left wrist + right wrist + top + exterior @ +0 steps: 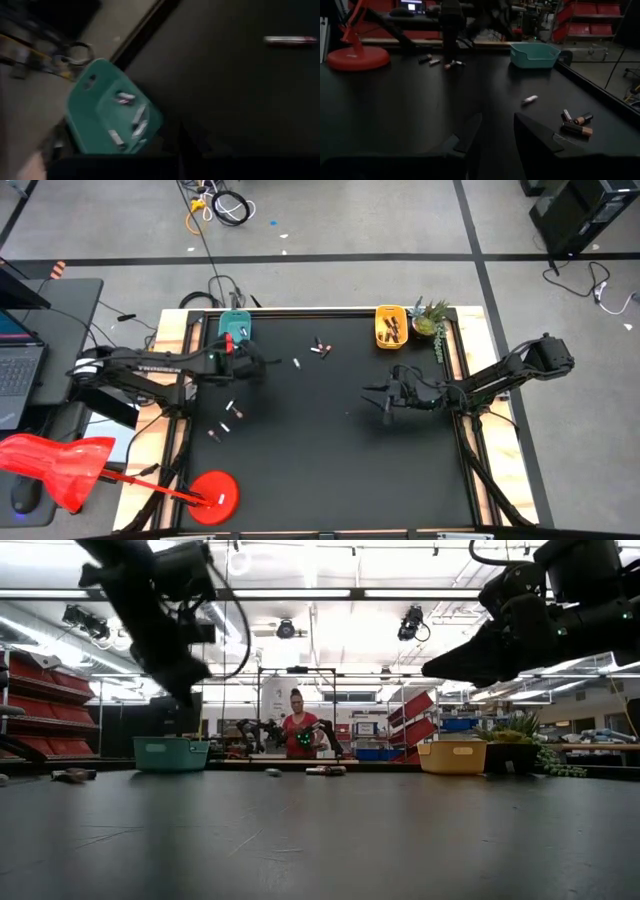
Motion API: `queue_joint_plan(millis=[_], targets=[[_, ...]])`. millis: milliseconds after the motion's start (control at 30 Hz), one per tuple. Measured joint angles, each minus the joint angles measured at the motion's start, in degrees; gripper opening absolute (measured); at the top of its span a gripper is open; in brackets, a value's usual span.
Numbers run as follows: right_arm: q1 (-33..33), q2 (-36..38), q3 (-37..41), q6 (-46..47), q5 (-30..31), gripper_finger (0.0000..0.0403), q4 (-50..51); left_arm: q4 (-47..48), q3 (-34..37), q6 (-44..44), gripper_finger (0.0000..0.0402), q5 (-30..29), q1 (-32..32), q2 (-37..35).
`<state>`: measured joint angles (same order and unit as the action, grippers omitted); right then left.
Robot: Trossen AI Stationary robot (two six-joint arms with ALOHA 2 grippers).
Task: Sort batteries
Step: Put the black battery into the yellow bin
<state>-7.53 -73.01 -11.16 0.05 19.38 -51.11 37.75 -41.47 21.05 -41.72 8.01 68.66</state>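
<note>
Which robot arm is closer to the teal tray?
The left one. Its tool is right beside the teal tray, just in front of it. The right tool is far off across the mat, closer to the yellow tray.

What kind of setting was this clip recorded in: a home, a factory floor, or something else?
Most likely a robotics lab or workshop. The low view shows red storage shelving and ceiling strip lights over an open floor, with a person at another robot rig behind the table. The high view shows a laptop and loose floor cables.

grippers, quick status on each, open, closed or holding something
left gripper: beside the teal tray, cannot tell.
right gripper: open, holding nothing.
</note>
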Motion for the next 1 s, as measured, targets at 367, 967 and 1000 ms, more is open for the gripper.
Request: queue_joint_plan(millis=[367,967,1000], targets=[[2.0,0.0,0.0,-4.5,2.0,0.0122,0.8,18.1,-7.2,28.8,0.0012,55.1,-20.3,-0.3],[12.0,0.0,0.0,-16.6,-7.2,0.0122,-15.0,20.9,-12.0,43.7,0.0016,56.9,-49.7,16.2],[12.7,0.0,0.0,-16.6,-8.3,0.0122,-15.5,22.1,-13.3,41.9,0.0021,57.2,-50.2,17.9]])
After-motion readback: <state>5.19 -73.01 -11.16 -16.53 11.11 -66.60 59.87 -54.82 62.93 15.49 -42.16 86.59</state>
